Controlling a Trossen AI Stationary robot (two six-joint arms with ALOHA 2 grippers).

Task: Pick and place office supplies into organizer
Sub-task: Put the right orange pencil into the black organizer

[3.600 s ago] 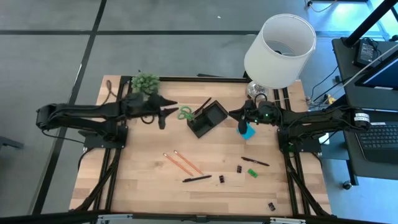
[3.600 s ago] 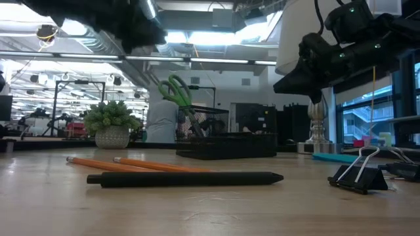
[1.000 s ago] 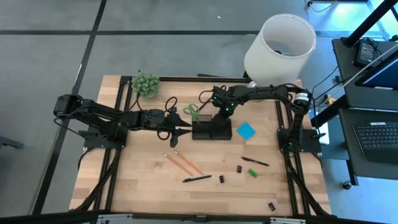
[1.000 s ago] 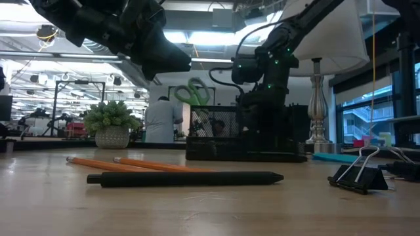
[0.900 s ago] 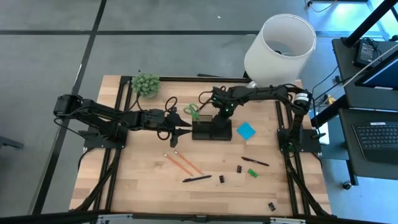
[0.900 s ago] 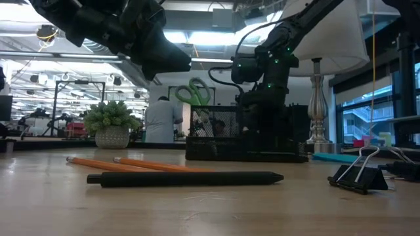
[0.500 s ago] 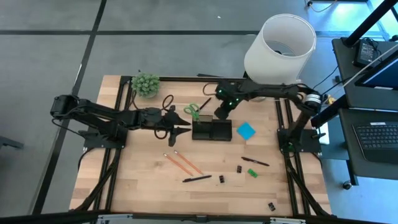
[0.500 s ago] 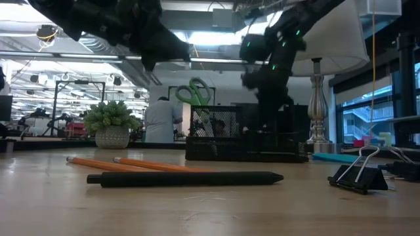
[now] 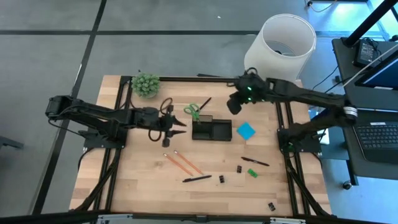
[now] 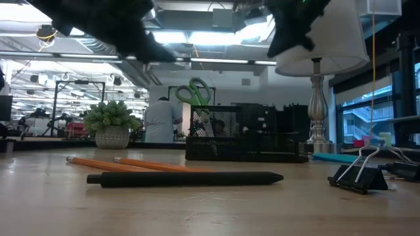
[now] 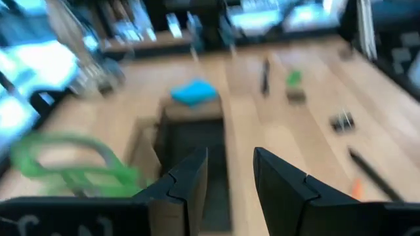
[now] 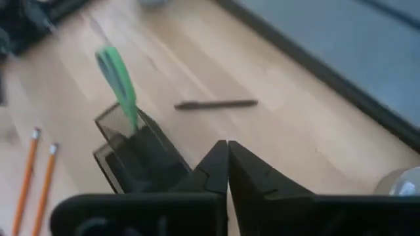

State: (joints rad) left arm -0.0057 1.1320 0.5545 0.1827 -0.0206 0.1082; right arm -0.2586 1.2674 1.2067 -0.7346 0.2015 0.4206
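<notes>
The black mesh organizer (image 9: 211, 130) stands mid-table. Green-handled scissors (image 9: 191, 111) stick up out of its left end, handles up (image 10: 190, 92). My left gripper (image 9: 179, 126) hovers open just left of the organizer; nothing shows between its fingers (image 11: 230, 177). My right gripper (image 9: 233, 109) is shut and empty, raised above the table beyond the organizer's far right corner (image 12: 228, 164). On the table lie a blue sticky pad (image 9: 245, 130), two orange pencils (image 9: 180, 162), black pens (image 9: 196, 179) (image 9: 255, 162) (image 9: 205, 103), black clips (image 9: 222, 179) and a green piece (image 9: 252, 172).
A white-shaded lamp (image 9: 280, 46) stands at the far right corner and a potted plant (image 9: 145, 84) at the far left. Another clip (image 9: 272, 206) lies near the front right. Bare wood (image 9: 130, 186) shows at the near left.
My right gripper, now shut, has lifted away from the organizer and swung up toward the table's far right, near the lamp. My left gripper has come down a little by the organizer's left end and rolled about its own line. The organizer and scissors have been turned square to the table.
</notes>
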